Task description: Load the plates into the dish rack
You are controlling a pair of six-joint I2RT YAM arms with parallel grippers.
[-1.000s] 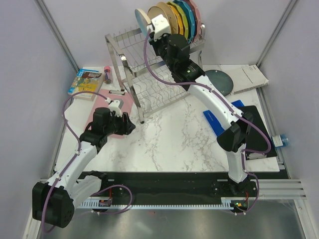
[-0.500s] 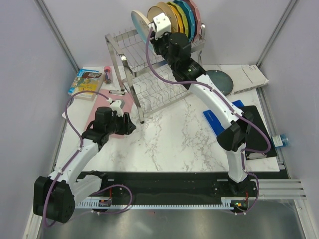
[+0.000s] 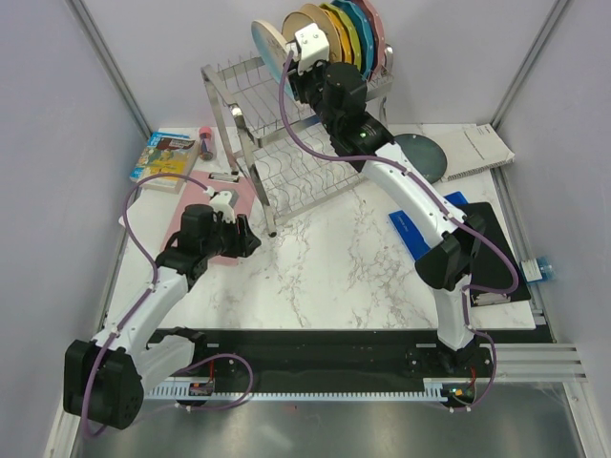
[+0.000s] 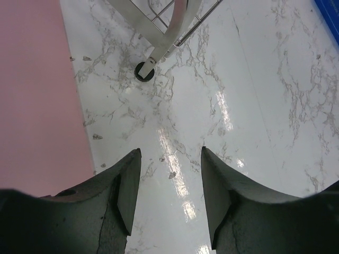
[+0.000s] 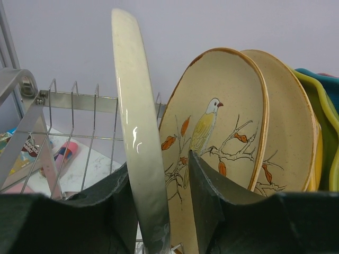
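Observation:
The half light-blue, half cream plate stands on edge on the top tier of the silver dish rack, tilted left. My right gripper is open, one finger on each side of the plate's rim, with a gap on the right side. Two bird-and-branch plates stand right behind it in the rack. The dark teal plate lies flat on the table right of the rack. My left gripper is open and empty, low over the marble beside a rack leg.
Plain yellow, green, blue and pink plates fill the rack's top right end. A pink mat, a book and a pink bottle lie to the left. A blue item, black mat and notebook lie to the right.
The blue-and-cream plate's top has tipped a little to the left, and my right gripper has shifted slightly with it. The left arm has barely moved.

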